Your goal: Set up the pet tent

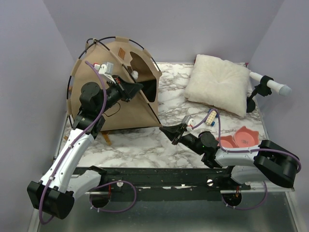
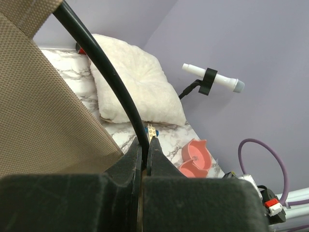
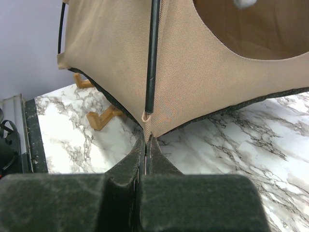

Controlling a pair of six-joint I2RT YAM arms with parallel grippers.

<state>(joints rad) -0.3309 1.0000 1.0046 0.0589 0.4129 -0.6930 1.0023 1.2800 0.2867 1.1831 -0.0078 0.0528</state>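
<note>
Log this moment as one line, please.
left gripper: shut on pole | right gripper: shut on pet tent corner | tent: standing

Bright even light, blurred foregrounds

— What lies on the marble table (image 1: 145,145)?
— At the far right, a white fluffy pillow (image 1: 217,84), lying flat. Nearer, at the right, a pink double bowl (image 1: 247,131), apart from the pillow.
— And at the right edge?
— A white tube (image 1: 268,83) held on a black stand (image 1: 251,100), just beside the pillow. At the left, two tan wooden pieces (image 3: 104,117) rest on the marble.
</note>
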